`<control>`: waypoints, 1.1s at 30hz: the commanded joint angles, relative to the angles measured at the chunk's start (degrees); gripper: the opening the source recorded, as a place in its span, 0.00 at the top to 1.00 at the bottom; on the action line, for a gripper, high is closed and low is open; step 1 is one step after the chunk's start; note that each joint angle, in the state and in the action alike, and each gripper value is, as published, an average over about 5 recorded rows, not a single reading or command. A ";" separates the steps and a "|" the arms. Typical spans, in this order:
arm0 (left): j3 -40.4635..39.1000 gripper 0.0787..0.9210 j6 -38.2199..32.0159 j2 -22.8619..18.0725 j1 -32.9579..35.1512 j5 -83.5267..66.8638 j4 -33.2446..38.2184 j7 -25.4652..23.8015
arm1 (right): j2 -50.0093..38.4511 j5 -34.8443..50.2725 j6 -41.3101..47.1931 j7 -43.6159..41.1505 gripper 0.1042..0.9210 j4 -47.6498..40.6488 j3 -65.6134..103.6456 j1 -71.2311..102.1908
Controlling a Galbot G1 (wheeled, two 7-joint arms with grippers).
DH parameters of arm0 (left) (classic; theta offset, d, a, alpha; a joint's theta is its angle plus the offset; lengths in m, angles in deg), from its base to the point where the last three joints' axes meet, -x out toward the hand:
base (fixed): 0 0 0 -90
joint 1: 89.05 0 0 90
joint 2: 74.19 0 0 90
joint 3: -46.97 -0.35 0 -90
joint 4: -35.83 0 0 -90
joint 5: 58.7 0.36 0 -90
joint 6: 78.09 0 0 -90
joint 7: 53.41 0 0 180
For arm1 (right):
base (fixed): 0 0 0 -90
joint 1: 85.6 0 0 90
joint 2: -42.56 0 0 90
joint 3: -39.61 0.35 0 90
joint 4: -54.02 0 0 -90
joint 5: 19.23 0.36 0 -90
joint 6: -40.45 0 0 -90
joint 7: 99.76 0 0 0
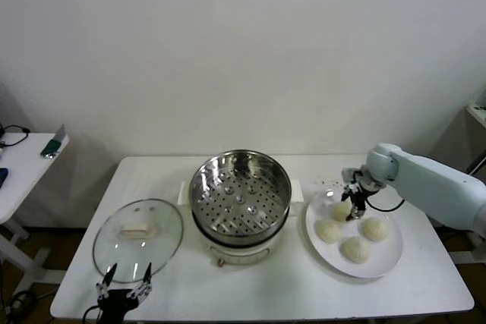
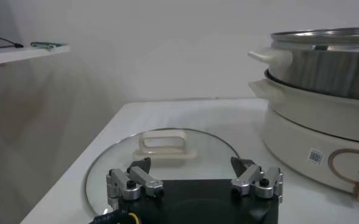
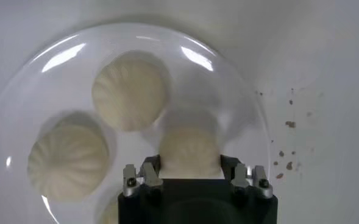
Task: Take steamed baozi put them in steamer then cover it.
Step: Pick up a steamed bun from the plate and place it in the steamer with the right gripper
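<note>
Four baozi lie on a white plate (image 1: 381, 267) at the right. My right gripper (image 1: 355, 207) is down over the far one (image 1: 341, 211), its fingers pressed against both sides of that baozi (image 3: 189, 146), which rests on the plate (image 3: 228, 79). Two more baozi (image 3: 130, 90) (image 3: 66, 161) lie beside it, and a fourth is half hidden by the gripper (image 3: 189, 161). The steel steamer (image 1: 240, 187) stands empty on its white cooker base (image 2: 319, 128) at the table's middle. The glass cover (image 1: 138, 239) lies flat at the left. My left gripper (image 1: 123, 278) waits open at its near edge (image 2: 194, 167).
The cover's cream handle (image 2: 163, 144) faces the left gripper. Dark crumbs (image 3: 286, 125) lie on the white table (image 1: 266, 286) beside the plate. A side table (image 1: 23, 165) with small items stands off to the left.
</note>
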 commanded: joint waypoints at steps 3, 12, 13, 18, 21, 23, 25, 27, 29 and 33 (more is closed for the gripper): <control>-0.07 0.12 0.16 0.15 -0.03 0.13 0.06 0.09 | 0.01 3.81 -12.62 -4.04 0.33 8.16 -13.89 -23.05; -0.21 0.12 0.24 0.35 0.00 0.02 0.72 0.11 | 11.55 6.17 -27.34 -3.71 0.33 20.39 -24.47 -46.33; -0.23 0.12 0.22 0.37 0.00 0.02 0.81 0.11 | 12.88 5.30 -28.94 -3.18 0.33 21.90 -24.38 -46.80; -0.22 0.12 0.13 0.20 -0.27 0.01 1.04 0.16 | 18.31 -2.07 -35.08 0.19 0.33 26.50 -20.68 -41.56; -0.06 0.12 0.19 -0.15 -0.67 -0.03 1.26 0.17 | 21.19 -8.80 -37.92 1.97 0.33 25.10 -18.69 -35.90; 0.03 0.12 0.28 -0.40 -0.93 -0.13 1.47 0.17 | 23.06 -14.49 -39.71 3.04 0.33 22.67 -17.77 -32.30; 0.00 0.12 0.36 -0.57 -1.07 -0.20 1.54 0.17 | 24.89 -19.77 -41.37 4.35 0.33 19.52 -16.72 -28.91; -0.11 0.12 0.36 -0.65 -1.14 -0.21 1.48 0.17 | 26.47 -23.42 -42.57 5.46 0.33 16.38 -15.68 -25.89; -0.27 0.12 0.32 -0.65 -1.06 -0.18 1.43 0.17 | 27.68 -26.02 -43.49 6.29 0.33 13.74 -14.83 -23.45; -0.49 0.12 0.18 -0.62 -0.85 -0.13 1.43 0.18 | 29.24 -29.56 -44.26 7.90 0.33 9.58 -13.53 -19.78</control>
